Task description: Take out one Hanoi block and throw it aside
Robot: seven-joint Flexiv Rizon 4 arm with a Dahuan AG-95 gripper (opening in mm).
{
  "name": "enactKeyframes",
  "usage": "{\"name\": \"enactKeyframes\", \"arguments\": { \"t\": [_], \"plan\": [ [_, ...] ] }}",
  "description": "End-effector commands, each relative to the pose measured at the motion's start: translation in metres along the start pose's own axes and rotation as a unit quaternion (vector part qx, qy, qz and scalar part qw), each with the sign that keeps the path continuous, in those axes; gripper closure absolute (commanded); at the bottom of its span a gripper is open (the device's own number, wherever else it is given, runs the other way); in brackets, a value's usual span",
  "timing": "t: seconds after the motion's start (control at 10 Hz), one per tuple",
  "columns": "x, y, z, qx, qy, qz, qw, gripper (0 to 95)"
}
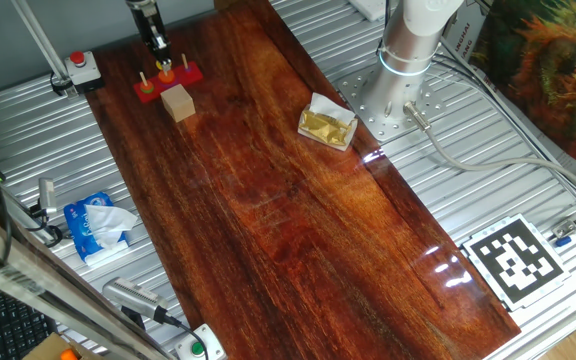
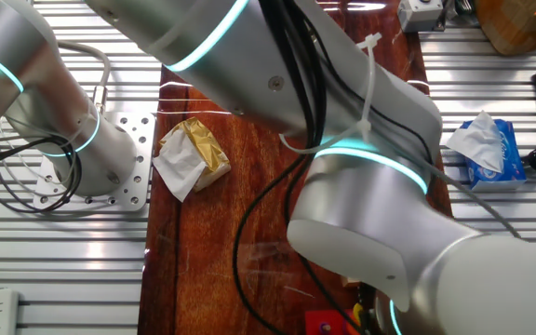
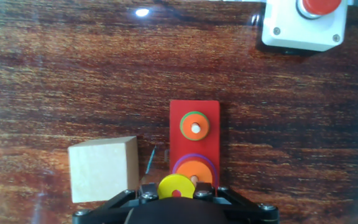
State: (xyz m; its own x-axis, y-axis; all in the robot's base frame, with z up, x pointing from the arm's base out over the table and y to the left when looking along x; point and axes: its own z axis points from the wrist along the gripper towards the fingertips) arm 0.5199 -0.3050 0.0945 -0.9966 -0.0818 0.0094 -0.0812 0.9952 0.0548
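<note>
In the hand view my gripper (image 3: 175,191) is shut on the Hanoi block (image 3: 174,186), a small yellow disc with a centre hole, held between the two fingers (image 3: 148,193). It sits just over the near peg's stack of orange and purple discs (image 3: 194,168) on the red base (image 3: 194,112). The far peg carries an orange and green disc (image 3: 194,125). In one fixed view the gripper (image 1: 159,48) hangs over the red base (image 1: 168,79) at the far end of the wooden board. The other fixed view shows only a corner of the base (image 2: 327,323) below the arm.
A tan wooden cube (image 3: 102,168) (image 1: 178,102) stands just left of the red base. A red push-button box (image 3: 303,25) (image 1: 83,66) is beyond it. A gold and white wrapper (image 1: 327,124) (image 2: 192,155) lies at the board's edge, by the arm's base. A blue tissue pack (image 1: 96,226) (image 2: 487,154) lies off the board.
</note>
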Motion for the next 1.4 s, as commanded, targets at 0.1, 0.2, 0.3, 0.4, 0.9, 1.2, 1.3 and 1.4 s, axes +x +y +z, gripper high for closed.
{"name": "enactKeyframes", "arguments": {
  "t": [0.1, 0.2, 0.3, 0.4, 0.9, 1.2, 1.3, 1.4],
  "plan": [
    [-0.005, 0.007, -0.001, 0.002, 0.000, 0.002, 1.0000, 76.0],
    [-0.010, 0.012, -0.002, 0.001, 0.001, 0.006, 1.0000, 76.0],
    [-0.015, 0.020, -0.004, 0.002, 0.002, 0.010, 0.9999, 76.0],
    [-0.016, 0.024, -0.004, -0.001, 0.002, 0.011, 0.9999, 76.0],
    [-0.024, 0.033, -0.006, 0.001, 0.001, 0.016, 0.9999, 76.0],
    [-0.029, 0.036, -0.007, -0.001, -0.002, 0.018, 0.9998, 76.0],
    [-0.031, 0.037, -0.008, -0.001, -0.004, 0.019, 0.9998, 76.0],
    [-0.033, 0.039, -0.009, 0.000, -0.005, 0.022, 0.9998, 76.0]
  ]
}}
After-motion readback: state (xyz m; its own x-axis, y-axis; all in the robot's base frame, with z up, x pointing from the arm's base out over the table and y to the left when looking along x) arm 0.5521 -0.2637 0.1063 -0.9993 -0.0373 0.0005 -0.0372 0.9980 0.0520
